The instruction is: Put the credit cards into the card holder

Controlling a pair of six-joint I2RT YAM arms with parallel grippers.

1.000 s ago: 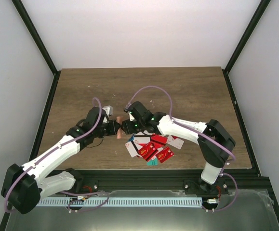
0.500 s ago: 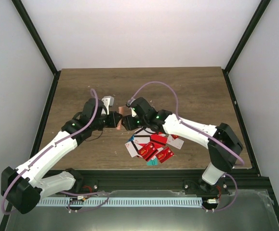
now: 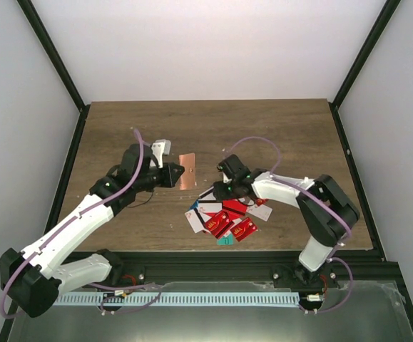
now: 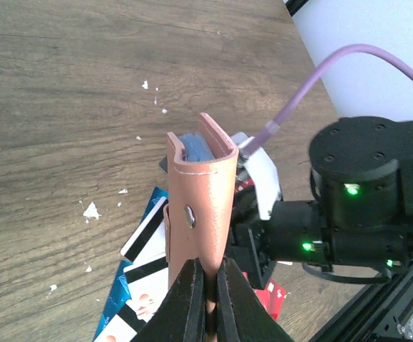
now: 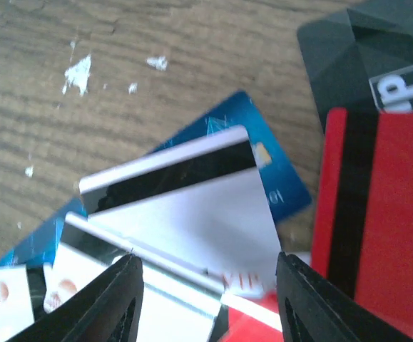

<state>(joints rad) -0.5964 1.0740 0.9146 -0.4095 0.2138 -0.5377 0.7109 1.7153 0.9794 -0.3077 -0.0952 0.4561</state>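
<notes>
My left gripper (image 3: 173, 176) (image 4: 210, 299) is shut on the bottom edge of the salmon-brown card holder (image 3: 185, 180) (image 4: 200, 192), holding it above the table with its mouth facing away. A blue card (image 4: 194, 147) sits inside that mouth. The credit cards (image 3: 224, 216) lie in a loose pile on the wood near the front. My right gripper (image 3: 220, 191) (image 5: 210, 292) hangs open just above the pile, nothing between its fingers. Under it lies a white card with a black stripe (image 5: 192, 206), flanked by a blue card (image 5: 281, 178) and a red card (image 5: 391, 214).
A dark card (image 5: 363, 57) lies at the far side of the pile. Small white crumbs (image 4: 90, 209) dot the wooden table (image 3: 284, 135). Black frame rails (image 3: 352, 178) border the table. The right arm (image 4: 356, 206) sits to the right of the holder.
My right gripper has pulled back from the card holder's mouth, moving right and down onto the card pile. The left gripper has kept its hold and shifted the holder slightly back.
</notes>
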